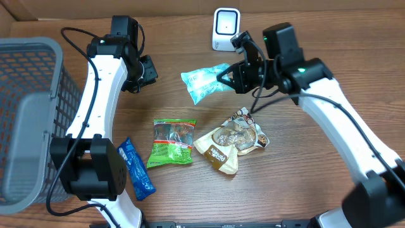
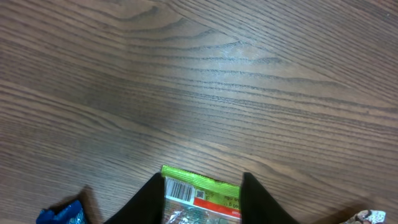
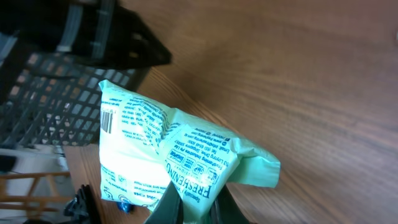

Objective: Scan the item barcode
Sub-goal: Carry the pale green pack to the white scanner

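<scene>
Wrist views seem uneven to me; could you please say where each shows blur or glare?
Right wrist: the mint packet is sharp, the basket behind it is blurred. Left wrist: a pale sheen lies on the table; the green packet reads clearly.

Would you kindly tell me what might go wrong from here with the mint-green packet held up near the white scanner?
The right tool pinches the mint-green packet only by one edge, so it may slip or swing loose. Its barcode sits on a creased face that shows in the right wrist view, so it may be turned away from the white scanner and fail to read.
</scene>
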You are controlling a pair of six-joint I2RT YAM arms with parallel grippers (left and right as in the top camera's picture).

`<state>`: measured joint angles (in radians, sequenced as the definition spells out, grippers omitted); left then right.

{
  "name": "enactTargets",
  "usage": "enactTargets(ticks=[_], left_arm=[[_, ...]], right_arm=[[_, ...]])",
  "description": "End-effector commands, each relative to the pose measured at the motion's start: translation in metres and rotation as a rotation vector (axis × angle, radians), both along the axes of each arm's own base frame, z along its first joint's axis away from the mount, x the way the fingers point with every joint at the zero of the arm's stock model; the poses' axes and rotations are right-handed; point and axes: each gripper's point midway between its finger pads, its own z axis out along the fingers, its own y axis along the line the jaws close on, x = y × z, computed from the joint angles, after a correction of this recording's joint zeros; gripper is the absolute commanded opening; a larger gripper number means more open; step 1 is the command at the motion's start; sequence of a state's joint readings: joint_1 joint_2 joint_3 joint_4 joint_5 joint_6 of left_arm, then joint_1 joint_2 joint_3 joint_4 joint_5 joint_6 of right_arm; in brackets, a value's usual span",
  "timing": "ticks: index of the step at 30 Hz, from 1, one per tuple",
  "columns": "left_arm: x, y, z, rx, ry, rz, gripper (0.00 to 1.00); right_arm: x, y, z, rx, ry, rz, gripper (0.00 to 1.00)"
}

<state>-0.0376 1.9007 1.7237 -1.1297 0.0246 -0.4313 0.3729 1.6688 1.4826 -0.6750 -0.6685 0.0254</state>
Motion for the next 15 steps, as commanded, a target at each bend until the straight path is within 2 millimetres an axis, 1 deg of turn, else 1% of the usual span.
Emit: enactTargets(ticks=[1,3,5,6,7,8,9,12,15], left_arm=[[-0.001,0.000,-0.005,0.005,0.014,-0.010,0.47],[-0.002,0.000,-0.005,0.004,0.016,-0.010,0.59],[-0.002,0.000,-0.005,0.004,0.017,-0.010,0.72],[-0.002,0.000,-0.005,0.004,0.017,-0.010,0.80],[-0.002,0.000,-0.005,0.004,0.017,-0.010,0.84],[-0.002,0.000,-0.005,0.004,0.017,-0.010,0.94],[-0.002,0.000,-0.005,0.004,0.017,-0.010,1.00],[-0.002,0.000,-0.005,0.005,0.017,-0.010,1.00],[-0.002,0.000,-0.005,0.005,0.016,-0.010,1.00]], right_arm=[[-0.005,-0.008,0.036,-0.003,-0.144,0.009,0.04],[-0.004,-0.015,0.048,-0.023,-0.188,-0.028,0.04],[0.000,-0.022,0.052,-0.054,-0.218,-0.072,0.04],[0.003,-0.026,0.052,-0.074,-0.229,-0.097,0.04],[0.005,-0.029,0.051,-0.089,-0.233,-0.114,0.04],[0.007,-0.032,0.049,-0.104,-0.236,-0.130,0.04],[0.009,-0.035,0.047,-0.120,-0.236,-0.145,0.04],[0.015,-0.044,0.041,-0.174,-0.239,-0.197,0.04],[0.019,-0.049,0.040,-0.196,-0.250,-0.224,0.04]])
